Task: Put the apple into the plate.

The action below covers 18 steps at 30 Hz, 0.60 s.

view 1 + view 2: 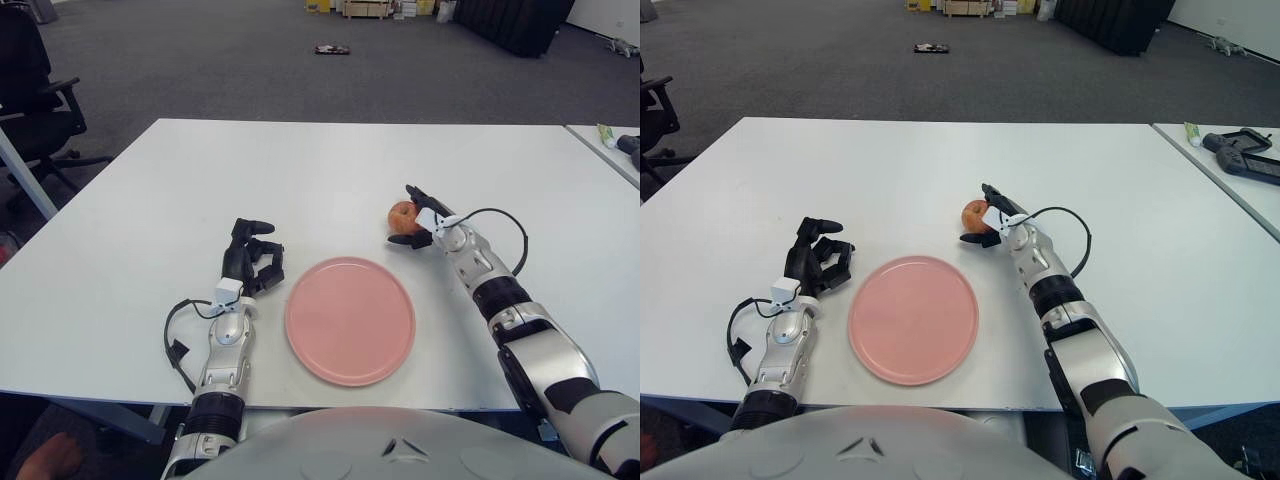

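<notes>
A red-and-yellow apple point(402, 213) sits on the white table point(330, 170), just beyond the right rim of a round pink plate point(350, 319) that lies flat near the front edge. My right hand point(413, 217) is at the apple's right side. Its fingers are spread, one along the far side and one along the near side of the apple, and they bracket the apple without closing on it. My left hand point(252, 255) shows to the left of the plate with its fingers curled and holding nothing.
A second table at the right holds a dark device point(1245, 155) and a small tube point(1192, 133). A black office chair point(35, 90) stands off the table's left side. Grey carpet lies beyond the table.
</notes>
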Each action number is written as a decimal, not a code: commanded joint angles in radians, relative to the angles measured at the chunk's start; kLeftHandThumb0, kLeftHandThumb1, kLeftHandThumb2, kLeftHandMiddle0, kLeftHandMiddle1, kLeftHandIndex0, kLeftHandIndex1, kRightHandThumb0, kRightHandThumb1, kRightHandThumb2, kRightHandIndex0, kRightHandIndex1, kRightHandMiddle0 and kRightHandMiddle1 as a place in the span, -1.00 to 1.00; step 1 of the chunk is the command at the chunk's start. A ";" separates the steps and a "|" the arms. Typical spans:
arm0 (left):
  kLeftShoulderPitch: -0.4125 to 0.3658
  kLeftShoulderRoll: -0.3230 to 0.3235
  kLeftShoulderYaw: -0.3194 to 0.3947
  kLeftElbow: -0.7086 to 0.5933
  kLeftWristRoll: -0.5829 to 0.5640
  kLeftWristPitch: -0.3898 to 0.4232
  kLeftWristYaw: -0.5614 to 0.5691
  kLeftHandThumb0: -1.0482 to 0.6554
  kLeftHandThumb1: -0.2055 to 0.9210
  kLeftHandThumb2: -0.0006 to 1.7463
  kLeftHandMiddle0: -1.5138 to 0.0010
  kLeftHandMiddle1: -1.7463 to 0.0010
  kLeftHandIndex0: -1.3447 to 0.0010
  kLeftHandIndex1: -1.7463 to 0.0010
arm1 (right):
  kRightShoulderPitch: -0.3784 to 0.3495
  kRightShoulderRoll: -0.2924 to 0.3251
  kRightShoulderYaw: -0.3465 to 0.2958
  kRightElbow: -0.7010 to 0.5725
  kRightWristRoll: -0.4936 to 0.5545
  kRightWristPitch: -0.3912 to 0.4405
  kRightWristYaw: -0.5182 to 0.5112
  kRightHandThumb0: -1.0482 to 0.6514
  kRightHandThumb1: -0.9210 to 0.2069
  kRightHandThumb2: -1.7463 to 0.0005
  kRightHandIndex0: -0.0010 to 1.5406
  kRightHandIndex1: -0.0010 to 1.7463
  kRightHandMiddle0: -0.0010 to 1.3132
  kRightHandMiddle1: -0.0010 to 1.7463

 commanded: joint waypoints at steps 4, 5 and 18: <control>-0.008 0.001 0.001 -0.014 -0.006 0.010 -0.002 0.22 0.32 0.09 0.22 -0.60 0.51 -1.00 | -0.021 0.021 0.009 0.159 0.021 -0.032 -0.011 -0.73 -0.22 0.18 -0.97 -0.99 -1.00 -1.00; -0.008 0.001 0.001 -0.015 -0.006 0.010 -0.002 0.22 0.32 0.09 0.22 -0.60 0.51 -1.00 | -0.025 0.022 0.009 0.169 0.021 -0.035 -0.013 -0.72 -0.23 0.17 -0.96 -0.98 -1.00 -1.00; -0.004 0.001 0.001 -0.023 -0.012 0.010 -0.002 0.22 0.33 0.08 0.24 -0.61 0.51 -1.00 | -0.058 0.011 0.058 0.263 -0.010 -0.098 -0.087 -0.64 -0.38 0.20 -1.00 -0.29 -1.00 -0.44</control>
